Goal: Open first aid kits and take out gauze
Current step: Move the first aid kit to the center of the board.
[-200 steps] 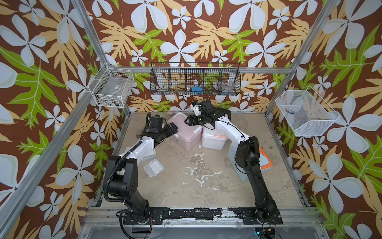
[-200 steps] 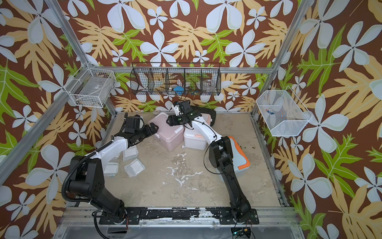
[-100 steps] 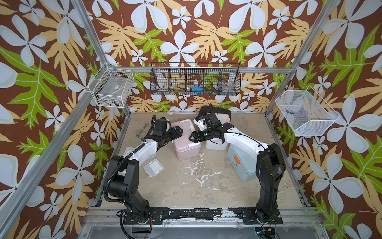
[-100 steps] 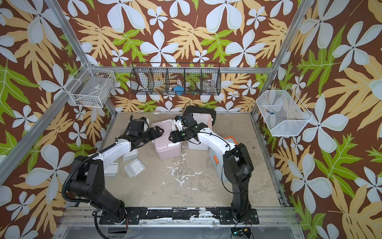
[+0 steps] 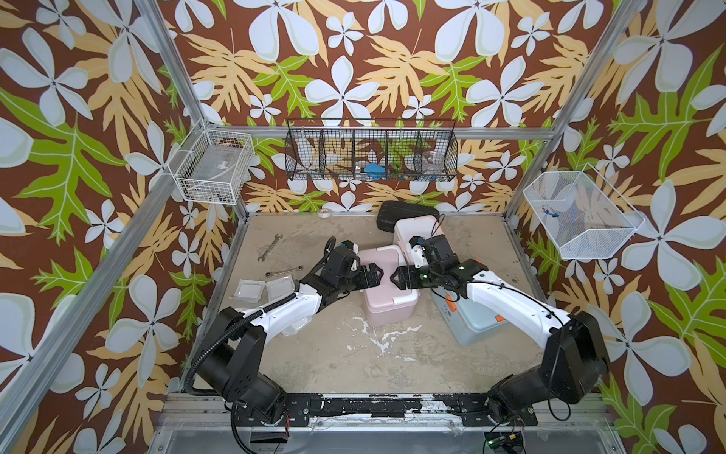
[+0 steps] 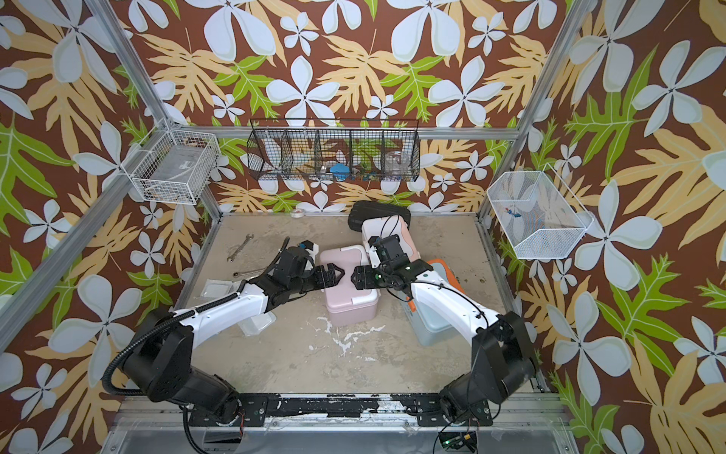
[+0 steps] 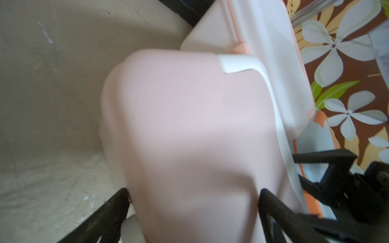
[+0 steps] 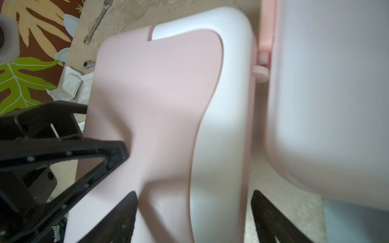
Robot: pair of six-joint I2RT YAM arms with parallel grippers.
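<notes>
**Top views: both pincers spread wide above the pink kit**

In both top views the left pincer and the right pincer faced each other, tips near, above the lid of the pink first aid kit. That kit stood at mid-bench with its lid down. Each pincer had its jaws wide apart and held nothing. In the left wrist view the fingers straddled the pink lid.

The white kit stood just behind the pink one, with the black case at its back edge. The light blue kit lay partly under the right arm; a dark mark on its side was too small to read. Two gauze packets lay on the bench beside the left arm, near a wrench.

One second before, the right pincer was over the back right part of the pink kit and the left pincer was beside the pink kit. The pink kit had since shifted toward the front.
</notes>
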